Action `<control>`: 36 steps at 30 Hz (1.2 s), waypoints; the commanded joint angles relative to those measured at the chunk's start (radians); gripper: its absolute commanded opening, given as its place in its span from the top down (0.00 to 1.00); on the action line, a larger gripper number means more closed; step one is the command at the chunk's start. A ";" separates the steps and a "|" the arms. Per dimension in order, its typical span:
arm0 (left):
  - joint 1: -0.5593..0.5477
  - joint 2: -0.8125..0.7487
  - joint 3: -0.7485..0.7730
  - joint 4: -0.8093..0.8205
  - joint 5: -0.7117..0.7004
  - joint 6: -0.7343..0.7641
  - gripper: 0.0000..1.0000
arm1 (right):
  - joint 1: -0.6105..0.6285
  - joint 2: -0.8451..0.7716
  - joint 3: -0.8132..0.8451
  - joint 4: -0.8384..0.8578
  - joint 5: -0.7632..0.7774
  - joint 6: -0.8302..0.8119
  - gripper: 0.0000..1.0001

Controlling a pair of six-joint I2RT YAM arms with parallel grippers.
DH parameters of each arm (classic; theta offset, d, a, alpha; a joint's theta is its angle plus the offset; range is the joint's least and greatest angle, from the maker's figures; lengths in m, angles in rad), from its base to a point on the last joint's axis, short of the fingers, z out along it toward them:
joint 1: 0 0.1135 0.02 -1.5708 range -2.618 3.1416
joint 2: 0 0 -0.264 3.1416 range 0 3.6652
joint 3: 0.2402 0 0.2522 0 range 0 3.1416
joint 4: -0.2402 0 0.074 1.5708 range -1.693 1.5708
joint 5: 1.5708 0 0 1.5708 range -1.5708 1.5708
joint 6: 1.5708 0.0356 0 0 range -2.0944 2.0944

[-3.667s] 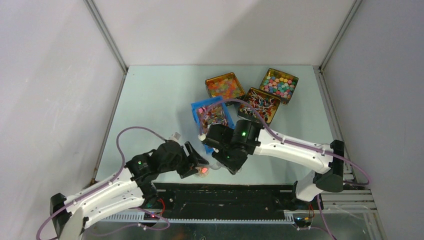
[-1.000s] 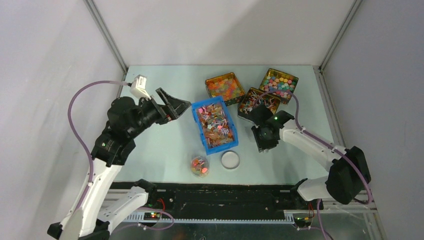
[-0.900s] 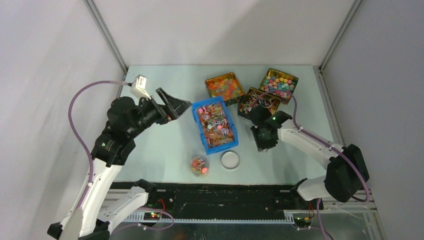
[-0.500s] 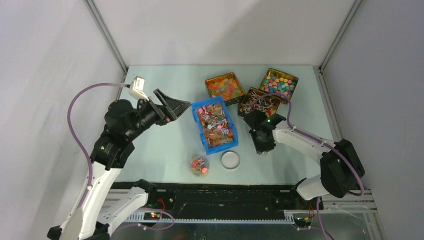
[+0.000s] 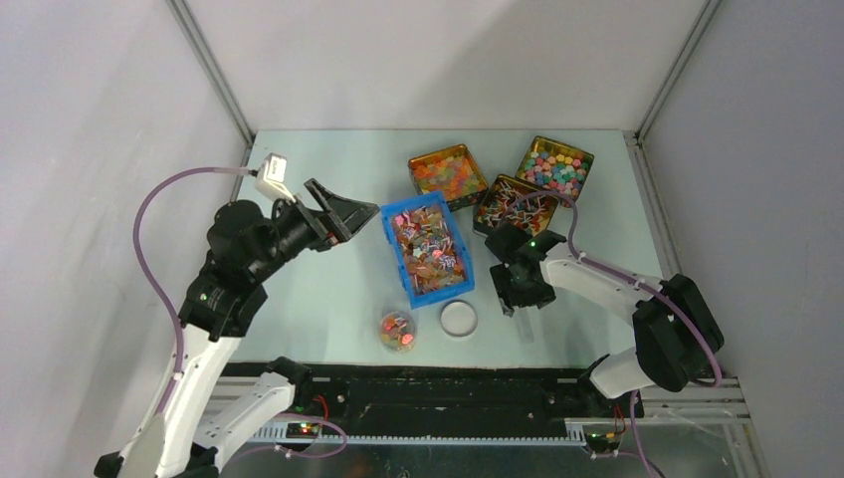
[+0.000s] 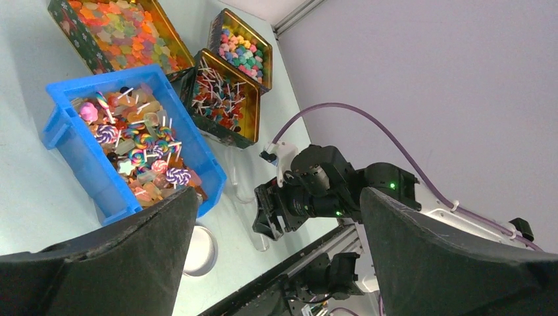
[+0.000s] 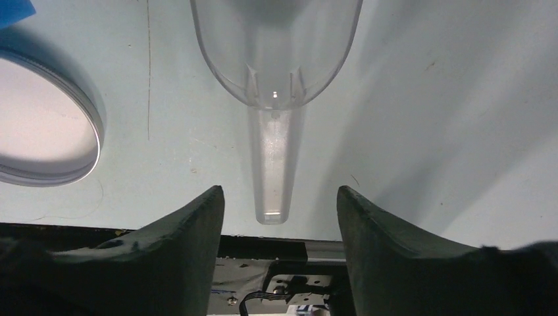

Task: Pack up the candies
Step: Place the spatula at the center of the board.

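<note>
The candies (image 5: 426,247) fill a blue bin (image 5: 397,261) at mid-table; they also show in the left wrist view (image 6: 135,148). A few lie in a small clear jar (image 5: 398,330), with its round lid (image 5: 459,318) beside it. A clear plastic scoop (image 7: 276,66) lies flat on the table right of the bin, its handle (image 5: 525,327) pointing to the near edge. My right gripper (image 7: 278,194) is open and empty just above the scoop, its fingers on either side of the handle. My left gripper (image 5: 348,214) is open and empty, raised left of the bin.
Three gold tins stand at the back right: orange-red sweets (image 5: 448,171), red-and-white striped pieces (image 5: 516,207), pastel round sweets (image 5: 554,169). The black rail (image 5: 448,383) runs along the near edge. Grey walls close in both sides.
My right gripper has moved from near the jar to the right and down, over the scoop handle. Earlier both grippers were by the jar; the left arm has since lifted away to the left.
</note>
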 commanded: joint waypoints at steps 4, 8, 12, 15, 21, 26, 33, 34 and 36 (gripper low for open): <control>0.015 -0.016 -0.002 0.020 0.020 -0.008 0.00 | 0.017 -0.048 0.002 0.001 -0.014 -0.008 0.28; 0.018 -0.015 -0.003 0.013 0.025 -0.006 0.00 | 0.029 -0.078 0.002 -0.002 -0.024 -0.015 0.25; 0.021 -0.015 -0.014 0.004 0.038 -0.002 0.00 | 0.049 -0.110 0.008 -0.002 -0.039 -0.021 0.21; 0.021 -0.013 -0.035 -0.016 0.057 0.003 0.00 | 0.076 -0.127 0.025 -0.002 -0.051 -0.028 0.20; 0.021 -0.035 -0.129 -0.060 0.071 0.007 0.00 | 0.142 -0.139 0.071 0.010 -0.087 -0.052 0.18; 0.021 -0.077 -0.211 -0.122 0.047 0.007 0.00 | 0.224 -0.109 0.109 0.038 -0.119 -0.075 0.18; 0.021 -0.101 -0.236 -0.254 -0.009 0.069 0.00 | 0.361 -0.037 0.128 0.123 -0.153 -0.107 0.21; 0.021 -0.103 -0.232 -0.270 -0.024 0.073 0.00 | 0.383 -0.030 0.136 0.130 -0.153 -0.117 0.22; 0.021 -0.109 -0.214 -0.287 -0.042 0.083 0.00 | 0.412 0.001 0.147 0.153 -0.153 -0.134 0.23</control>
